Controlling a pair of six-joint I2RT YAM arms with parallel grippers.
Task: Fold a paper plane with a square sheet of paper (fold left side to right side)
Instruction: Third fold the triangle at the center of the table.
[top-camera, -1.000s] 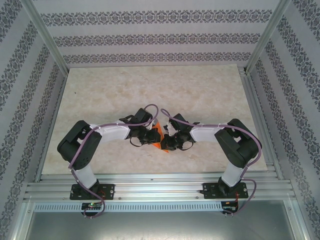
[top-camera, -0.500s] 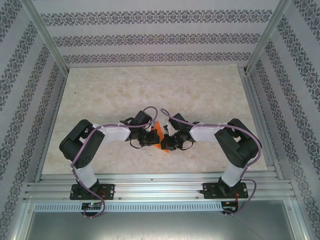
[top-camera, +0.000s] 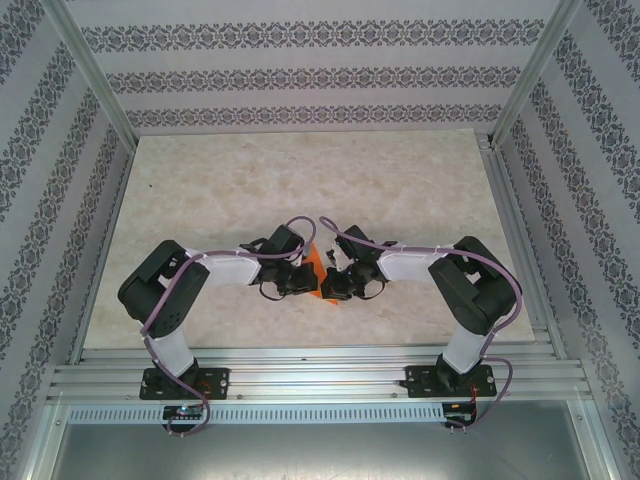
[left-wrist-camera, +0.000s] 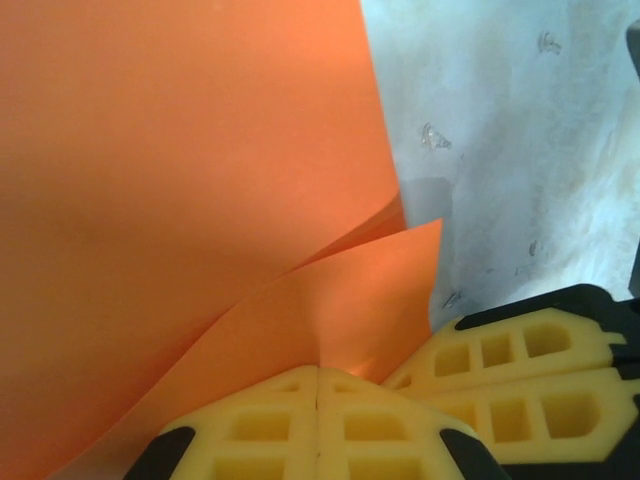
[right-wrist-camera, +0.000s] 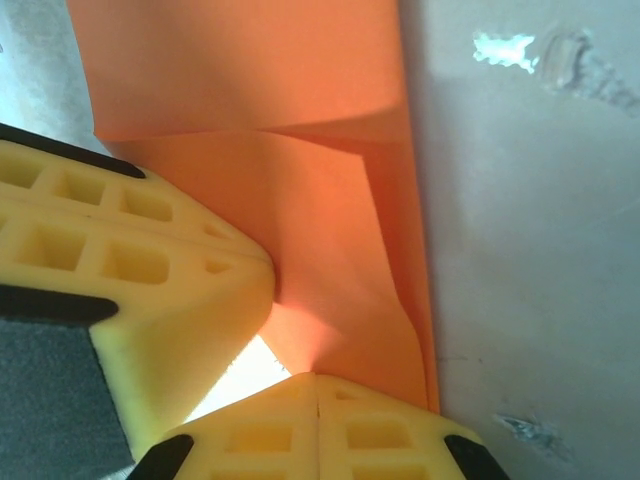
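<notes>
The square sheet of paper (top-camera: 317, 266) is bright orange and folded over on itself, lying under both grippers at the middle of the table. In the left wrist view the paper (left-wrist-camera: 180, 180) shows two overlapping layers. My left gripper (left-wrist-camera: 318, 372) is shut on its lower edge. The right gripper's yellow fingers (left-wrist-camera: 520, 365) sit close beside it. In the right wrist view the paper (right-wrist-camera: 300, 170) runs up from my right gripper (right-wrist-camera: 316, 380), which is shut on it. The left gripper's yellow fingers (right-wrist-camera: 140, 270) press in from the left. Seen from above, the left gripper (top-camera: 304, 277) and right gripper (top-camera: 331, 284) almost touch.
The marble-patterned table (top-camera: 400, 190) stretches open behind and to both sides of the arms. Patterned walls (top-camera: 300, 80) enclose it, and an aluminium rail (top-camera: 320, 372) runs along the near edge by the arm bases.
The left arm has lowered its gripper a little toward the table. The right arm has barely moved.
</notes>
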